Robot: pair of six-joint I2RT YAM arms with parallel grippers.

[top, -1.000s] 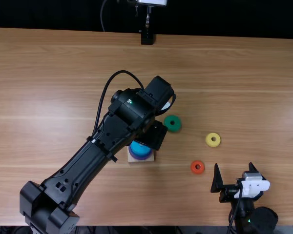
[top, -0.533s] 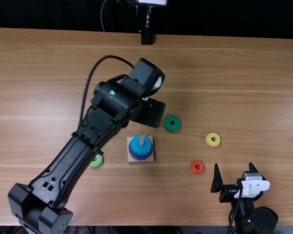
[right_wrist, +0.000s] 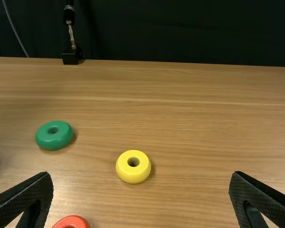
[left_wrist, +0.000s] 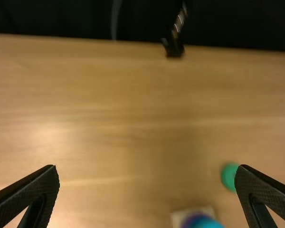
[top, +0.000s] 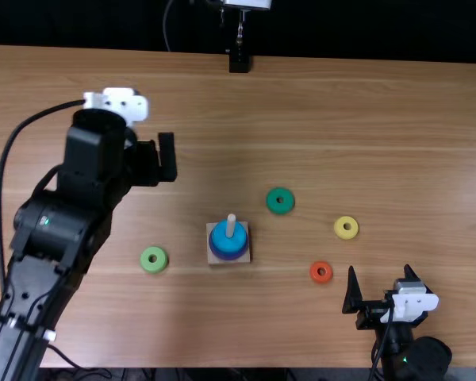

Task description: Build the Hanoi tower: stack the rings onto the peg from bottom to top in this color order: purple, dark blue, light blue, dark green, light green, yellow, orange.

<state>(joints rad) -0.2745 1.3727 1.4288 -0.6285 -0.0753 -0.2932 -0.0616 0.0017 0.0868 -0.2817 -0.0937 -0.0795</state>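
Nearest, the right pincer (top: 380,271) was spread wide, with nothing between its fingers, to the right of the wooden peg (top: 231,225) and nearer than it. The orange ring (top: 321,279) lay to the peg's right and slightly nearer, the light green ring (top: 145,259) to its left. On the peg's square base (top: 214,259), the light blue ring (top: 221,240) sat over a purple-blue edge. The yellow ring (top: 339,228) lay well right of the peg, and the dark green ring (top: 280,193) beyond it, to the right. Farthest, the left pincer (top: 165,159) was spread and empty above the surface (top: 365,119), left of the peg.
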